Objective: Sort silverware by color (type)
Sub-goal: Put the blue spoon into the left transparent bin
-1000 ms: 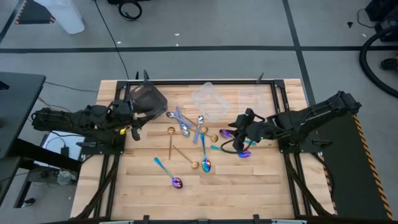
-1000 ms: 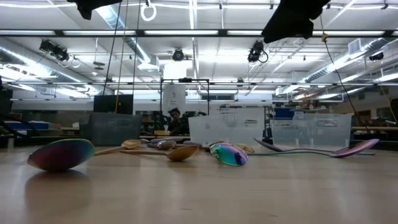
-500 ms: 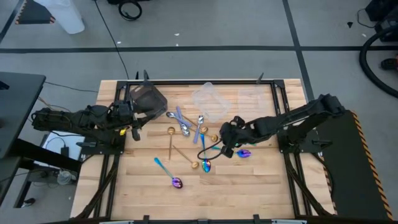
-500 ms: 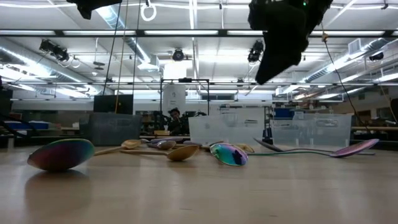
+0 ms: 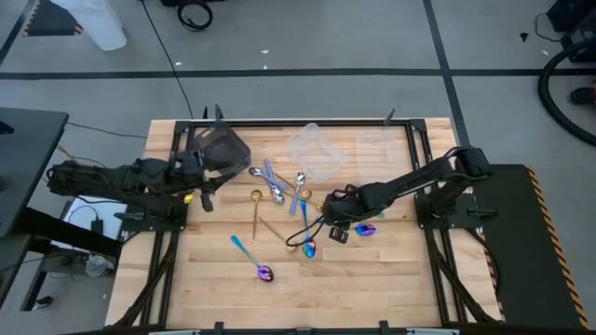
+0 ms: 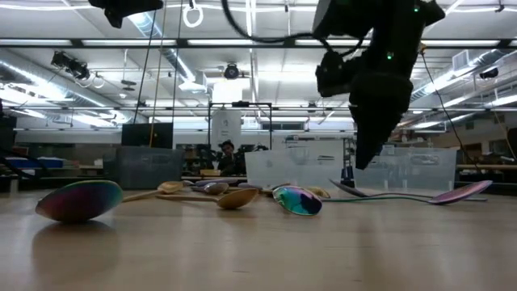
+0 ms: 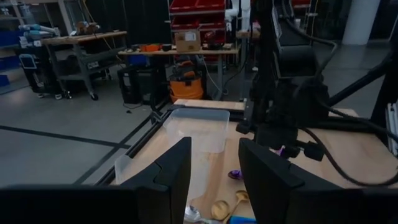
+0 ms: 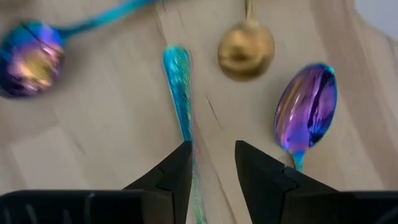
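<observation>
Spoons lie scattered on the middle of the wooden table: silver ones (image 5: 276,192), gold ones (image 5: 256,210) and iridescent blue-purple ones with teal handles (image 5: 307,246). My right gripper (image 5: 324,226) is open and hangs just above the table (image 6: 361,158). Its wrist view shows its fingers (image 8: 211,165) over a teal handle (image 8: 180,93), with a gold bowl (image 8: 246,56) and an iridescent bowl (image 8: 308,107) just ahead of them. My left gripper (image 5: 201,193) is open (image 7: 214,180) and waits over the table's left side.
A dark tub (image 5: 223,147) stands at the far left of the table, right by my left gripper. Two clear tubs (image 5: 315,149) (image 5: 377,145) stand along the far edge. Another iridescent spoon (image 5: 264,272) lies toward the near edge. Bare wood lies near and right.
My right arm has stretched from the table's right side toward its middle and near edge and has come down over the spoons. The low view shows the gripper dropping from the top of the picture almost to the table. The spoons have not moved.
</observation>
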